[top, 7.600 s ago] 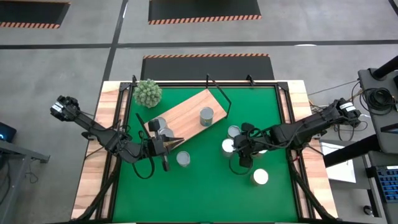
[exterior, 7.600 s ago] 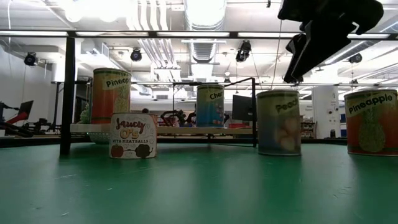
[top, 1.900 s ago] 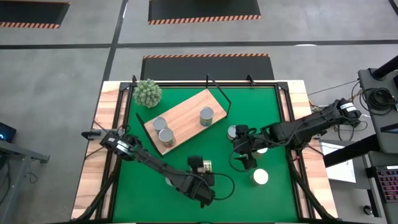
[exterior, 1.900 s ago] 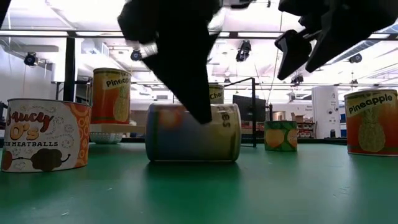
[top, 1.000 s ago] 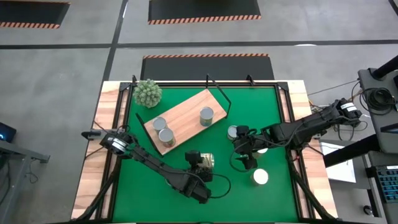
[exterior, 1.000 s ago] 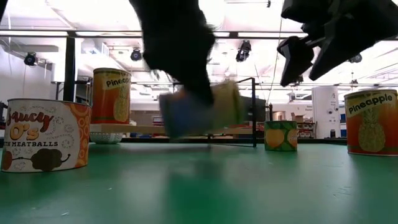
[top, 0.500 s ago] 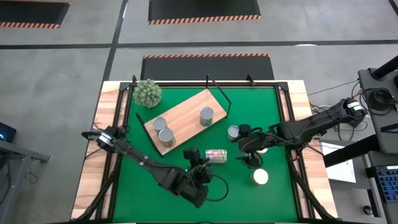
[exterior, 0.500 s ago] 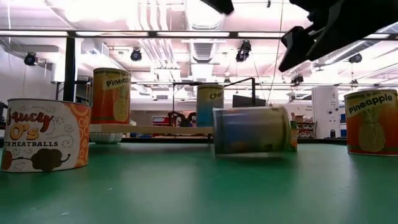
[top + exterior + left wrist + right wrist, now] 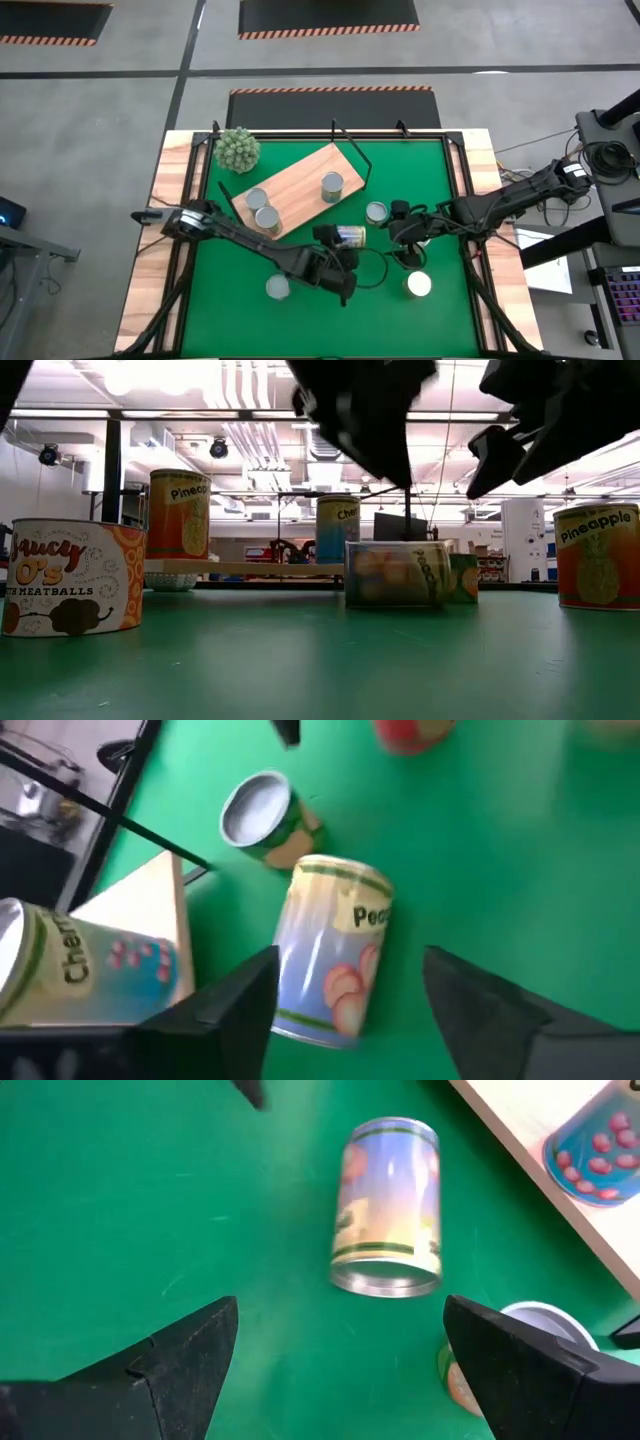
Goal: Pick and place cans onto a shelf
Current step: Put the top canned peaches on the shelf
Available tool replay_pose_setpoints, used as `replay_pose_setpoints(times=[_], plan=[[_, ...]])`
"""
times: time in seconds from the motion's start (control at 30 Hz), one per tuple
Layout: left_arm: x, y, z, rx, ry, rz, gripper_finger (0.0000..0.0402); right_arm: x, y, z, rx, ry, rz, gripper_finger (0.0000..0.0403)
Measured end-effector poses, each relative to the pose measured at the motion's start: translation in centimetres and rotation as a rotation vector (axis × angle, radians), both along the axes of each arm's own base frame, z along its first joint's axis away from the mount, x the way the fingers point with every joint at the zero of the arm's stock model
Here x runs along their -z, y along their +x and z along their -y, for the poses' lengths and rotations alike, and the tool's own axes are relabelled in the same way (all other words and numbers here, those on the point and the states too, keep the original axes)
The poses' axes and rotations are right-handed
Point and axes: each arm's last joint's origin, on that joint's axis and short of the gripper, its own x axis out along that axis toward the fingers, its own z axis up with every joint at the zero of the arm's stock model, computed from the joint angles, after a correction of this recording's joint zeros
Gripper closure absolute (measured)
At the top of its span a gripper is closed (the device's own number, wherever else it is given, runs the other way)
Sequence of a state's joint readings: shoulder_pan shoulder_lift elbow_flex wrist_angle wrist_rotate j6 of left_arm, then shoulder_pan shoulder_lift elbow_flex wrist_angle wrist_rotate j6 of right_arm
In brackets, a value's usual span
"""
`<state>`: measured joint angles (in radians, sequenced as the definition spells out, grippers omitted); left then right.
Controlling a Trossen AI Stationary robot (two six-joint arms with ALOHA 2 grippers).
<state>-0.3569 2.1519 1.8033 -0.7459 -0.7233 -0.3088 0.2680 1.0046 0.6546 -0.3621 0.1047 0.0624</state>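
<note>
From the high view: mid-task, with three cans on the shelf (image 9: 300,180) and one can (image 9: 349,236) lying on its side on the green tabletop (image 9: 440,320), just off the shelf's near corner. Left end effector (image 9: 330,252) right beside that fallen can, apparently over it; right end effector (image 9: 405,232) close by on the other side, near an upright can (image 9: 376,212). Two more cans standing apart toward the near edge.

From the low view: fallen can (image 9: 398,574) flat on the tabletop, label sideways, a dark arm above it without touching, as far as can be judged.

From the left wrist view: fingers (image 9: 240,1010) spread wide, holding nothing; fallen can (image 9: 330,952) lying just ahead, between their lines, next to the shelf corner (image 9: 150,915).

From the right wrist view: fingers (image 9: 180,1355) also parted and empty, same can (image 9: 388,1205) well ahead.

Likely step: recovering the tipped can. Next move probably a descent to straddle its round sides, then a firm close, since a rolling can slips away easily.
</note>
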Motion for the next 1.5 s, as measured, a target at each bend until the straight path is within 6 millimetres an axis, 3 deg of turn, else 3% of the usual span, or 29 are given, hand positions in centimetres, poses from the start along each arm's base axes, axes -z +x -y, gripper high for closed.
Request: replay_pose_setpoints(times=[0.17,0.33,0.47,0.63,0.93,1.17,1.5], plan=[[1.0,1.9,-4.0,0.072,-0.044,-0.057,0.0125,-0.2,-0.1,0.0,-0.023,-0.02,0.014,0.006],[3.1,2.6,-8.0,0.038,-0.051,-0.089,0.0109,-0.2,-0.1,0.0,-0.027,-0.025,0.012,0.006],[3.5,2.9,-9.2,0.072,-0.148,-0.087,0.0108,-0.1,-0.2,0.0,-0.028,-0.028,0.004,0.006],[4.5,2.8,-10.1,0.053,-0.14,-0.064,0.0108,-0.1,-0.2,0.1,-0.026,-0.026,0.003,0.006],[6.2,3.2,-10.3,0.063,-0.115,-0.089,0.0107,0.1,-0.3,0.1,-0.01,-0.011,-0.019,0.006],[6.7,3.3,-10.0,0.067,-0.114,-0.087,0.0139,0.1,-0.3,0.1,-0.009,-0.01,-0.021,0.006],[4.7,3.2,-6.3,0.142,-0.045,0.024,0.0191,-0.1,-1.6,0.5,-0.003,-0.009,-0.016,0.006]])
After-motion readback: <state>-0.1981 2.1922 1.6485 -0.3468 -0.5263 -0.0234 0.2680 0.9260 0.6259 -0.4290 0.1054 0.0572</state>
